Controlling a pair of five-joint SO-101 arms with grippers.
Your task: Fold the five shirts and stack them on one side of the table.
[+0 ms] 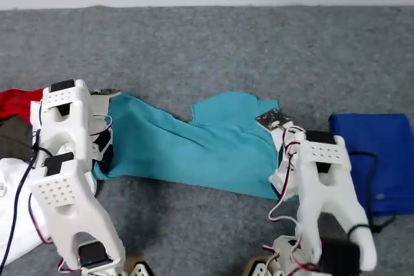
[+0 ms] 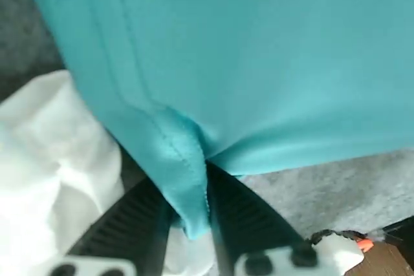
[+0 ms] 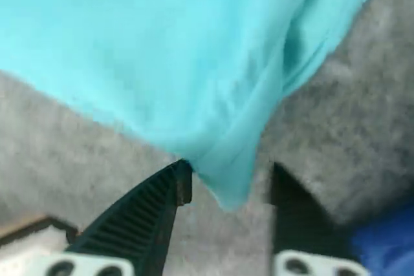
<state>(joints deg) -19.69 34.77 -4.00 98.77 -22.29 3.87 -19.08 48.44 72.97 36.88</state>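
Left gripper (image 2: 193,200) is biting down on a bunched fold of the teal shirt's (image 2: 259,63) stitched hem in the left wrist view, its jaws closed tight with the cloth pinched between them. A white shirt (image 2: 52,159) is lying crumpled just beside that grip, and the grey table cover (image 2: 336,185) is showing on the other side.

In the right wrist view, the right gripper (image 3: 229,182) is standing with its jaws apart. A drooping corner of the teal shirt is hanging between them, brushing one finger (image 3: 171,189) and leaving a gap to the other. A sliver of the blue shirt (image 3: 388,250) is peeking in near that far finger.

From the high view, the teal shirt is lying stretched across the middle of the table between the two arms, with one sleeve pointing toward the far edge. The blue shirt is sitting folded beside the right arm (image 1: 323,179). A red shirt (image 1: 16,103) and a dark shirt (image 1: 14,137) are waiting with the white one in a heap by the left arm (image 1: 65,159).

By my reading, the teal shirt is being spread flat before its first fold, with one shirt already done. The next move is probably calling for the left jaws to let go of the hem, and for the right jaws to move on and close on the teal shirt's far corner.
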